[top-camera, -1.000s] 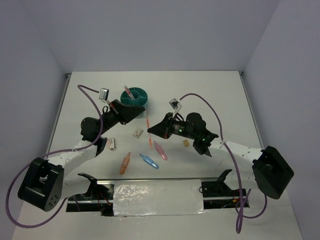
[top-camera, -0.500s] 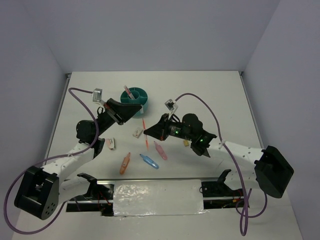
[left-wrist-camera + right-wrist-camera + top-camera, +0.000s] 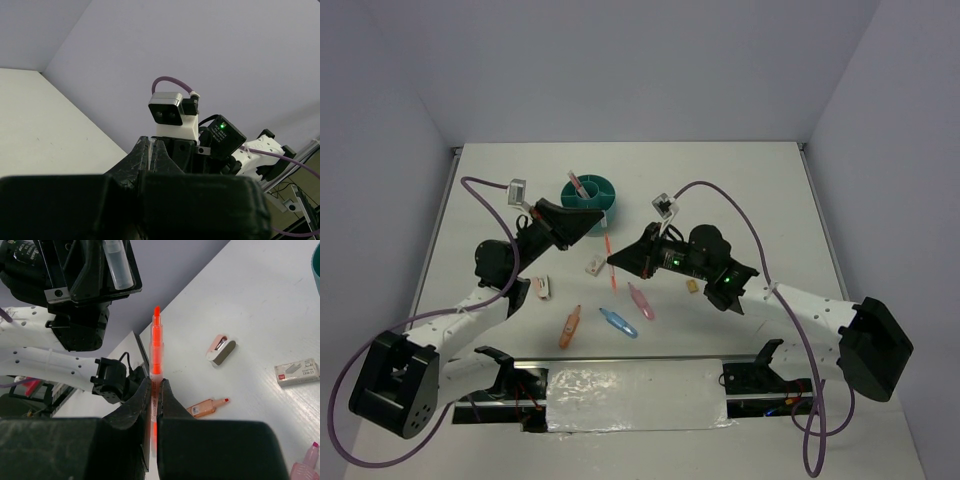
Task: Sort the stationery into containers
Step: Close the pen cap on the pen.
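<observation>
While both arms lean in over the middle of the table [image 3: 750, 190], the loose pieces lie nearest to their bases. These are an orange marker [image 3: 569, 326], a blue marker [image 3: 618, 322] and a pink marker [image 3: 640, 300], all flat on the surface and apart from each other.

A little farther lie a small pink-and-white piece [image 3: 541, 288] on the left, a white eraser box [image 3: 596, 266] in the middle and a tan eraser [image 3: 692, 286] on the right.

Seen from above, just to the right of the box, the right claw [image 3: 154, 385] is pinching a thin orange pen [image 3: 156, 345] between its fingers. The pen sticks out past the fingertips, with its pointed end away from the wrist. Its far end comes near the tip of the left claw [image 3: 152, 147], whose fingers are pressed together. In the right wrist view a small clear tube [image 3: 116, 262] shows at that claw, but I cannot tell if it is gripped.

Farthest stands the round teal cup [image 3: 578, 203], just behind the left claw, with a pink pen [image 3: 576, 183] leaning in its left side.
</observation>
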{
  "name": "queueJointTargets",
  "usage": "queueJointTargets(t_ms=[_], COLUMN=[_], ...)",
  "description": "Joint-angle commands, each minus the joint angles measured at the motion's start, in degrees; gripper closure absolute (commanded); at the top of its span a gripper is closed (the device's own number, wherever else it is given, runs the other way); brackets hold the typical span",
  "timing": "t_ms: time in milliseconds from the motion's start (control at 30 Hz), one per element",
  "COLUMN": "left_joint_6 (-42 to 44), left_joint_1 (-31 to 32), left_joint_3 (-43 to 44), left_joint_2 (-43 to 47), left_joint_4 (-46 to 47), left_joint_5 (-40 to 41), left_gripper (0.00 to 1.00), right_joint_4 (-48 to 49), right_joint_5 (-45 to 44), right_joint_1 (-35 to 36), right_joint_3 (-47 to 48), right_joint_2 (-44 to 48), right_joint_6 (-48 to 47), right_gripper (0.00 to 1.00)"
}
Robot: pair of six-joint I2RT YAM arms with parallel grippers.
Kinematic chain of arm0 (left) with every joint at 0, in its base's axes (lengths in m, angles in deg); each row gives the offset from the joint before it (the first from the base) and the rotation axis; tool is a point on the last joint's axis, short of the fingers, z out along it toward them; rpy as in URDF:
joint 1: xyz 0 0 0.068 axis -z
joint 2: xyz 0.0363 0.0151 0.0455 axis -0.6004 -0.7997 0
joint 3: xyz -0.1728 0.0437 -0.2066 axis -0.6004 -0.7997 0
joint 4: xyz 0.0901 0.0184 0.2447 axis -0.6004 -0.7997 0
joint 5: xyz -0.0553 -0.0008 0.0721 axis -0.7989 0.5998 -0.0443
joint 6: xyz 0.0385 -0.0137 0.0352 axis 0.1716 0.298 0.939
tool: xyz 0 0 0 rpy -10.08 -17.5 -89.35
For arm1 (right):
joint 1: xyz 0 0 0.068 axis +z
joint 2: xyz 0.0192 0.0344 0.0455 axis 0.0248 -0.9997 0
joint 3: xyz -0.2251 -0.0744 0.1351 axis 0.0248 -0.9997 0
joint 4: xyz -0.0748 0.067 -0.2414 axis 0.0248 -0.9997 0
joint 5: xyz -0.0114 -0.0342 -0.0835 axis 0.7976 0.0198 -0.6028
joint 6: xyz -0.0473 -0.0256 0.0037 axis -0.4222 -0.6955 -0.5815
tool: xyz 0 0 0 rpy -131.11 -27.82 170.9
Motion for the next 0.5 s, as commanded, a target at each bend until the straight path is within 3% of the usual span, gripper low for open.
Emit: queueJointTargets(t_ms=[0, 467], left_joint_6=[0.43, 1.04], left_joint_1=[-0.32, -0.32], left_joint_3=[0.19, -0.25], left_joint_2=[-0.43, -1.40], left_joint_4=[5.27, 5.01], left_joint_5=[0.01, 0.45], left_gripper=[1.00, 1.00], right_joint_4=[0.61, 0.08], right_joint_5=[-0.17, -0.52], right_joint_1=[0.59, 0.59], right_joint_3=[3.46, 4.17], right_joint_2=[1.52, 2.31], right_joint_6=[-1.65, -2.36], right_gripper=[1.00, 1.00])
